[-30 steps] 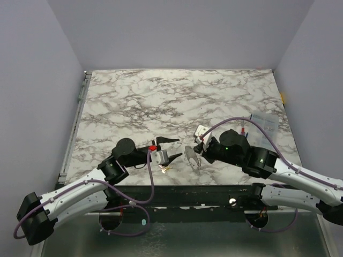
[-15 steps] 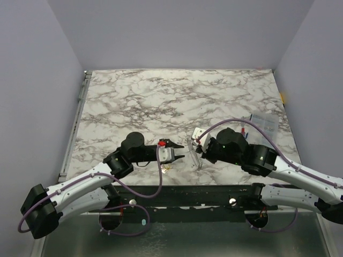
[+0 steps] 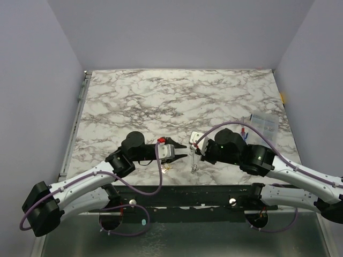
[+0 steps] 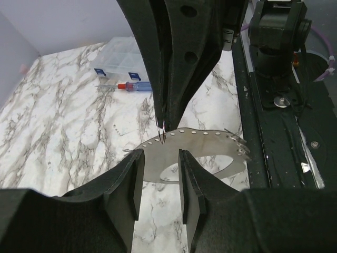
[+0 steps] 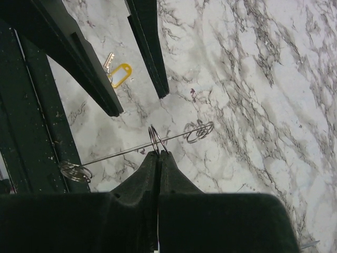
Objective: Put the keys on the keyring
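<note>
My right gripper [image 3: 191, 151] is shut on the keyring [image 5: 155, 138], a small double wire loop at its fingertips [image 5: 158, 154]. The loop sits on the edge of a thin grey metal plate with holes [image 4: 208, 150], which hangs below it [image 3: 193, 163]. More small rings hang at the plate's ends [image 5: 199, 132]. My left gripper [image 3: 184, 151] is open, its jaws just short of the plate's flat side. The keys, brass with a yellow tag [image 5: 119, 71], lie on the table [image 3: 166, 167] below the left gripper.
A clear plastic box [image 3: 264, 124] and a blue-and-red pen-like stick [image 3: 244, 132] lie at the right on the marble table [image 3: 161, 96]. The black front rail [image 3: 203, 188] runs just in front of the grippers. The two arms' fingertips nearly meet.
My left arm has moved right until its jaws nearly reach the plate, and the jaws stand closer together. My right gripper has shifted slightly left and turned the plate edge-on to the top camera.
</note>
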Available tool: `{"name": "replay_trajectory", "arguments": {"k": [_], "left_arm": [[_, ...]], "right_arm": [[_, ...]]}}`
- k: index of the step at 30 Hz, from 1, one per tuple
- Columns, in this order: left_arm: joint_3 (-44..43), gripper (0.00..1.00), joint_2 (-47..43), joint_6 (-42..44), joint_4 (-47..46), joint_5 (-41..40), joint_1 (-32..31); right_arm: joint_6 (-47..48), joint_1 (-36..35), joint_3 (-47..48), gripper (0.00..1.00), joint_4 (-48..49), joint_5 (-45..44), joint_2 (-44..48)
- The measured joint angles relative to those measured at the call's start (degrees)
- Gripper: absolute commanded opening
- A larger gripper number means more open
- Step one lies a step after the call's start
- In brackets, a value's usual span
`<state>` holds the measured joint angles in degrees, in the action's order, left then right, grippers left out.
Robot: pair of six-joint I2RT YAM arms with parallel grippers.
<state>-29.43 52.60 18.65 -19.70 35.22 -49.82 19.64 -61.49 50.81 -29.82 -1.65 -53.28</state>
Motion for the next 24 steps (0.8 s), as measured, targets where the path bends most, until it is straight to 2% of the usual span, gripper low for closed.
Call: {"name": "replay_trajectory", "arguments": {"k": [24], "left_arm": [[-0.1,0.25,6.2,-5.6,-3.4,0.0,0.0]], "right_arm": [[1.0,0.0,-0.3,0.01,0.6,3.3,-2.1]]}}
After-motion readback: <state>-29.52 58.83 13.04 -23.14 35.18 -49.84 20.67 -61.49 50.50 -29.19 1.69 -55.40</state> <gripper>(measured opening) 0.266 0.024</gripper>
